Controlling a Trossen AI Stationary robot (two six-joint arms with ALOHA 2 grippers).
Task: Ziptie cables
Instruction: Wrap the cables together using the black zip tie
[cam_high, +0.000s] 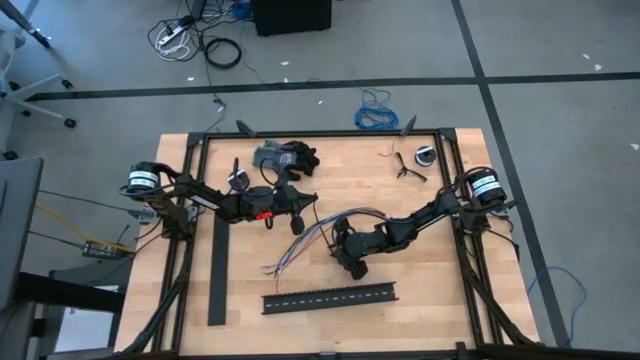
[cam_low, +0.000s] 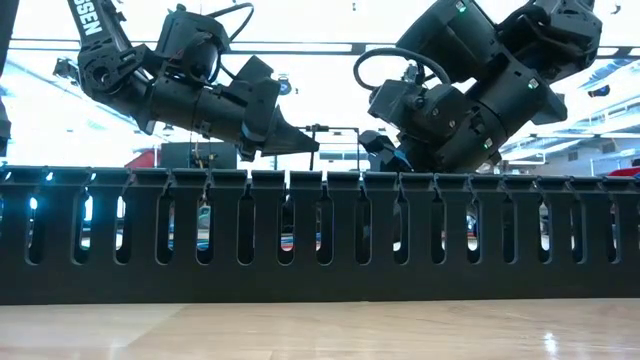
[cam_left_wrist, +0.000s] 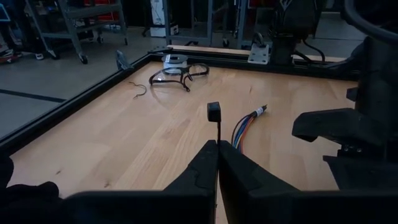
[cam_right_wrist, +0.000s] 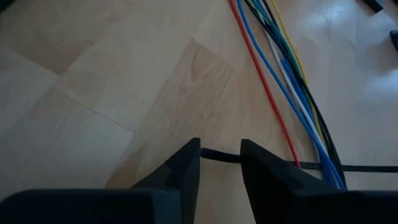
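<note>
right wrist view shows your right hand (cam_right_wrist: 219, 158) low over the tabletop (cam_right_wrist: 93, 93), its two fingers standing a little apart with a thin black strap, most likely the ziptie (cam_right_wrist: 219, 155), lying across the gap between them. you cannot call that a pinch yet; the strap sits between the fingers but looks loose. the strap runs on under the cables (cam_right_wrist: 292, 93), which lie just beside the fingers as a tight run of red, blue, white and dark wires.

from above, the cables (cam_high: 310, 240) fan out in the middle of the tabletop, between the two arms, with the splayed ends pointing toward the slotted channel (cam_high: 330, 297). your left hand (cam_left_wrist: 217, 163) is pressed together on the same thin black strap whose square head (cam_left_wrist: 213, 112) stands up ahead of it.

watch these risks. if the right fingers meet too high, the flat strap can slip out or twist, and you lose the tail. if you drop lower, the fingertips scrape the wood and push the strap away. any pull along the strap can drag the wires sideways and spread the bundle, leaving a stray wire, the red one especially, outside the loop. the two hands sit near each other, so a wide swing could knock them together.
</note>
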